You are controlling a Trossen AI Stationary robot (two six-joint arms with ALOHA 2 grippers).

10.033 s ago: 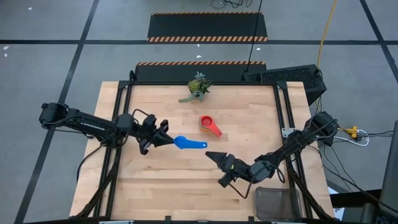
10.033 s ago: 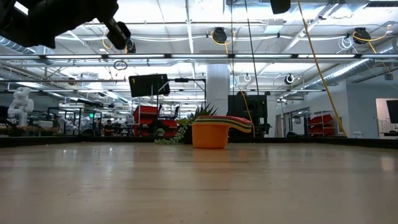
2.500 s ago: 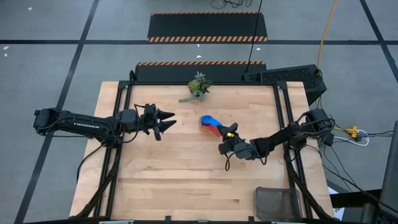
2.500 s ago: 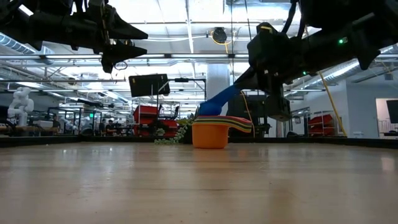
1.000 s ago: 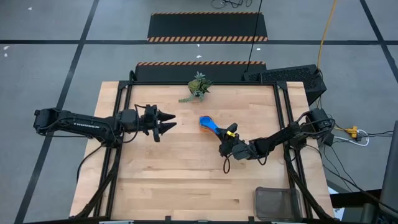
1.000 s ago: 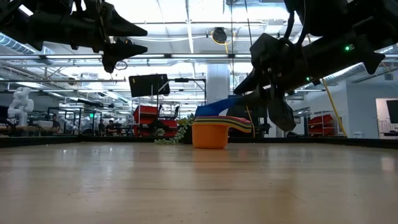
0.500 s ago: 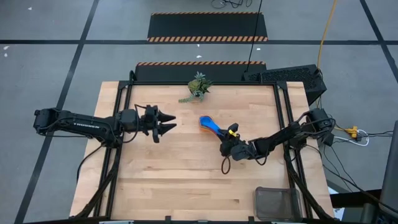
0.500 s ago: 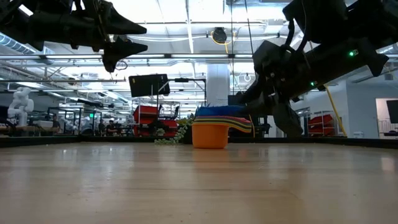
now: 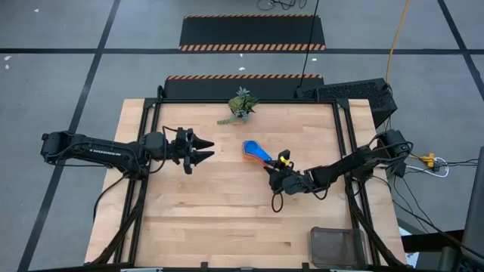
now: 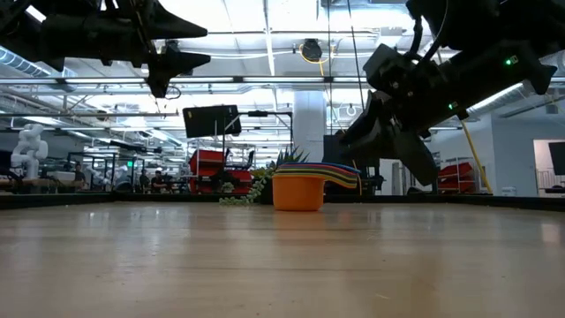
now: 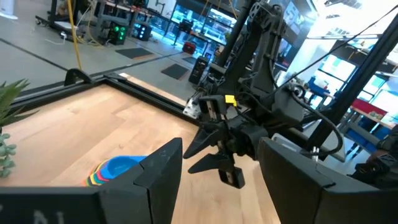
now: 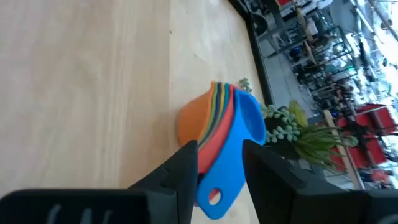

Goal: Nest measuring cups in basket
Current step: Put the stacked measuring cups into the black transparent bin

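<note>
While the measuring cups (image 9: pixel 253 150) sit nested in one stack on the bare wood of the worktop (image 9: pixel 197 219), toward its far middle, the basket (image 9: pixel 338 247) lies well apart from them at the near right corner, with nothing visible inside it; the stack stands upright, orange bowl at the bottom and the dark blue cup uppermost, its handle reaching out toward the right gripper (image 9: pixel 275 168); seen level across the worktop, the coloured rims form a tight layered band above the orange bowl (image 10: pixel 298 192); the right gripper hangs just beside the stack, on its near right side, raised off the wood, and its jaws stand released, the two dark fingers (image 12: pixel 186 163) flanking the blue handle (image 12: pixel 217 180) without closing on it; the left gripper (image 9: pixel 198 149) hovers over the left half of the worktop, well apart from the cups, pointing toward them, its jaws spread and holding nothing; a small green plant sprig (image 9: pixel 240 105) lies at the far edge, behind the stack; beyond the far edge, black mats with orange striped borders (image 9: pixel 252 32) lie on the grey floor.
</note>
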